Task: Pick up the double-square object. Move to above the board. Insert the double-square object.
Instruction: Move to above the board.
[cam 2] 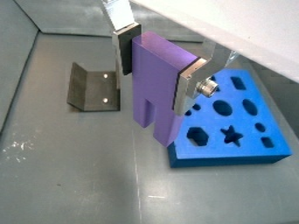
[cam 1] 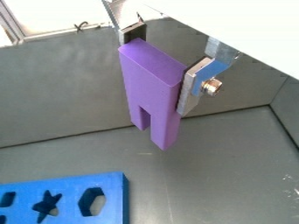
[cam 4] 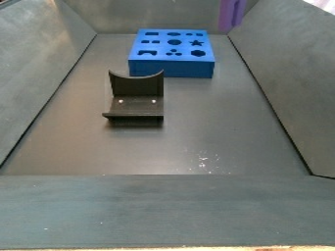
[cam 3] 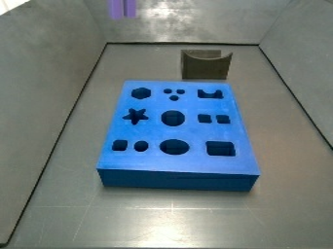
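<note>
Pick-up step judged done; transfer toward the board in hand.

- Gripper [cam 2: 162, 61]: seen in both wrist views, raised clear of the desk [cam 4: 183, 147]. Jaws pinched on the double-square object [cam 1: 156, 92], one silver plate on each flank.
- Double-square object: held upright, notched end hanging downward, nothing beneath it touched. In a side view only its lower tip [cam 3: 123, 9] is caught at the top edge, upper left of the frame; in a side view a purple sliver [cam 4: 232, 14] is seen at the upper right.
- Board [cam 3: 176, 122]: flat on the desk, centre of frame, cut-outs unoccupied. The object is held well apart from it, off to one side.
- Fixture [cam 4: 133, 100]: on the desk, apart from the board, untouched.

Next move, as judged: the object is to be carried sideways until over the board, aligned with the matching double-square cut-out, then lowered straight. Which recess matches cannot be told with certainty from these views.
</note>
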